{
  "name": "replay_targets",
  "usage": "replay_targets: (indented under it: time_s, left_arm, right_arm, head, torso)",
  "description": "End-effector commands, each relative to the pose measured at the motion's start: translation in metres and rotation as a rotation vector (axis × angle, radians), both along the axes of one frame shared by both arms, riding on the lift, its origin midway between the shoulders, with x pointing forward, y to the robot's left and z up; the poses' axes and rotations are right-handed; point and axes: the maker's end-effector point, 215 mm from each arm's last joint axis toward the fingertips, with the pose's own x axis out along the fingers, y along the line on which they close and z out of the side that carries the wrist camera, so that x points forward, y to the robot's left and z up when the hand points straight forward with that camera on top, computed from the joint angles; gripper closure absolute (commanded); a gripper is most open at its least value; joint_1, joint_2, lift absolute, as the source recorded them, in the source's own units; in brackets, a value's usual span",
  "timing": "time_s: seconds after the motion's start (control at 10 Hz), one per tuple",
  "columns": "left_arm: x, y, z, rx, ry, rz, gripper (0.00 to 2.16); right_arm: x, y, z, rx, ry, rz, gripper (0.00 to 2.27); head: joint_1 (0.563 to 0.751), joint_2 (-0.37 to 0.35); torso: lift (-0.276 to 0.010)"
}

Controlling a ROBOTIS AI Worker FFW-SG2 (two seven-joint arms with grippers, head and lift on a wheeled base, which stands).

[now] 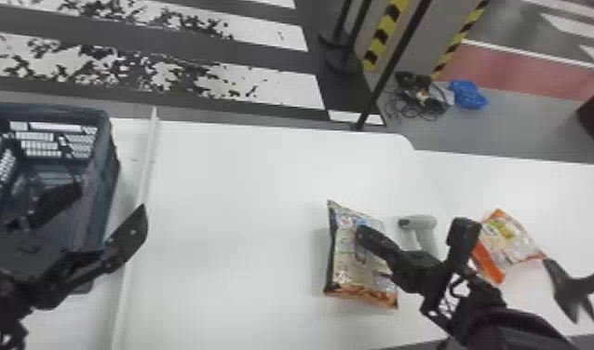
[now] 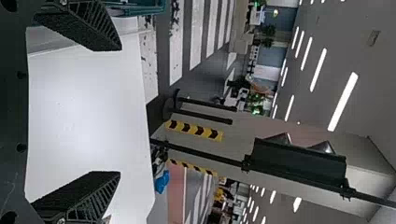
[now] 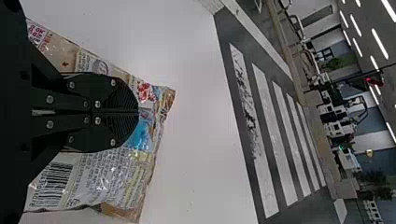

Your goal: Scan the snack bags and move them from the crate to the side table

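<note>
one black right gripper (image 3: 138,112) clenches over the crinkled silver-and-orange snack bag (image 1: 349,265), pinch unclear, perhaps steadying it for scanning; the black left gripper (image 2: 119,110) gapes empty.

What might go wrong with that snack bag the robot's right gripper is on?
The right gripper has its fingers closed at the snack bag, but I can't tell how much bag is between them. If it's only a little fold, the bag might slip out when lifted.

The pale scanner sits between that bag and the orange-and-white bag, so a sideways swing might knock it.
</note>
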Motion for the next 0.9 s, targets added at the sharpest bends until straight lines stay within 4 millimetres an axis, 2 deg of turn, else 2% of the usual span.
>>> replay_targets:
  time_s: [0.0, 0.2, 0.5, 0.7, 0.8]
  left_arm:
    - [0.002, 0.000, -0.001, -0.002, 0.001, 0.001, 0.04]
    - [0.006, -0.001, -0.003, -0.004, -0.001, 0.001, 0.04]
    - [0.010, -0.006, -0.009, -0.009, 0.007, -0.004, 0.04]
    - [0.012, -0.006, -0.008, -0.009, 0.005, -0.003, 0.04]
    - [0.014, -0.006, -0.007, -0.008, 0.002, -0.001, 0.04]
  right_arm:
    - [-0.011, 0.013, -0.013, 0.002, 0.029, 0.043, 2.22]
    - [-0.029, 0.034, -0.032, 0.007, 0.072, 0.108, 2.22]
    - [-0.040, 0.061, -0.040, 0.013, 0.092, 0.187, 2.22]
    - [-0.037, 0.071, -0.035, 0.005, 0.082, 0.226, 2.22]
    - [-0.031, 0.067, -0.020, -0.003, 0.051, 0.224, 2.22]
  head:
    - [0.695, -0.292]
    - [0.695, -0.271]
    - [0.695, -0.246]
    - [0.695, -0.222]
    - [0.695, -0.214]
  torso:
    - [-0.087]
    - [-0.087]
    - [-0.087]
    - [-0.087]
    - [-0.087]
